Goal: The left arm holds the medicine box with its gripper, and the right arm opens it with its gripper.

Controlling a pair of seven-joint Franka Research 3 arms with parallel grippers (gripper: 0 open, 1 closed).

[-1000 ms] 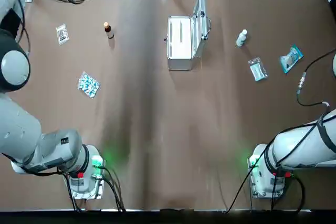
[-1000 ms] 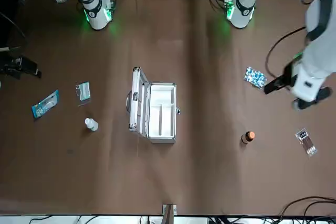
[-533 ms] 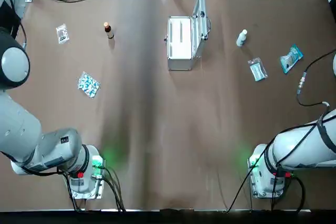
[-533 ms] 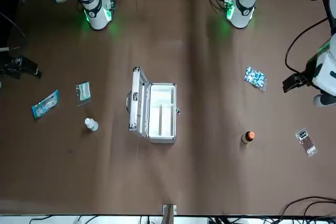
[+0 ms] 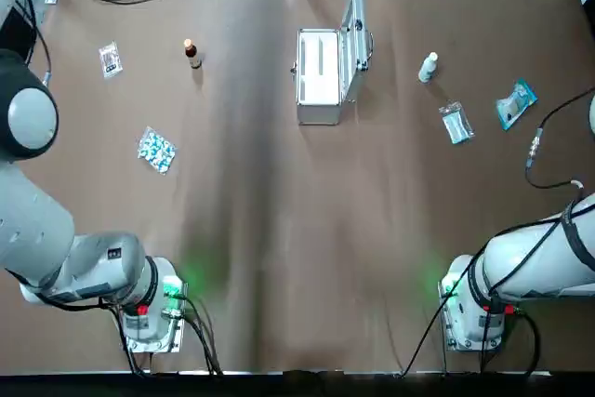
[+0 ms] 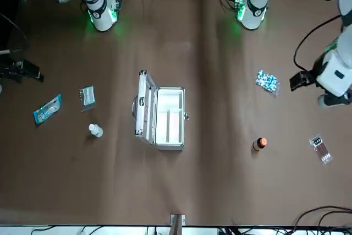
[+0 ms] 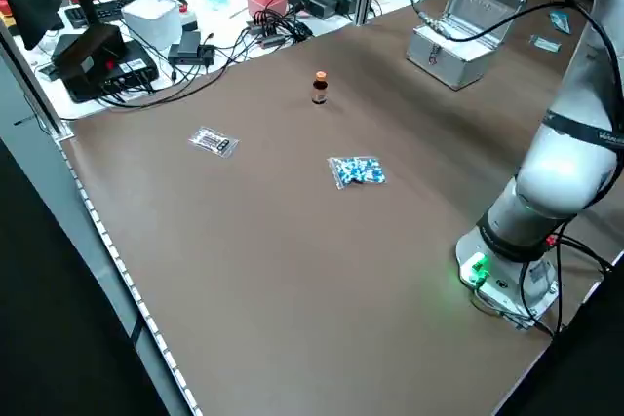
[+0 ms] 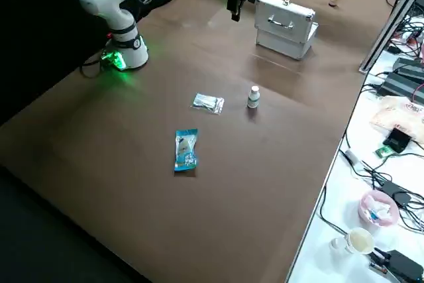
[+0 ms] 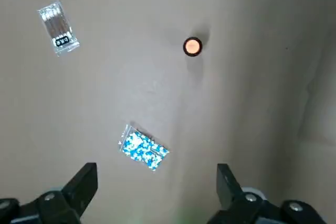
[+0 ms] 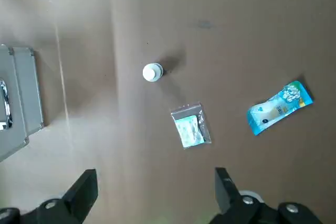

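medicine box (image 5: 321, 72) stands open, far centre of table (image 5: 279, 230), untouched | left gripper (image 9: 155, 177) high over left side, pointing down, jaws wide apart | right gripper (image 10: 153, 179) high over right side, likewise spread

1. The medicine box (image 10: 21, 93) is cut off by the frame edge in the right wrist view, so only a slice is seen.
2. Its inside isn't shown in the right side view.
3. The print on the small sachet (image 5: 111, 59) can't be read, way too tiny.
4. The left arm (image 6: 336, 72) is chopped by the front view's edge.
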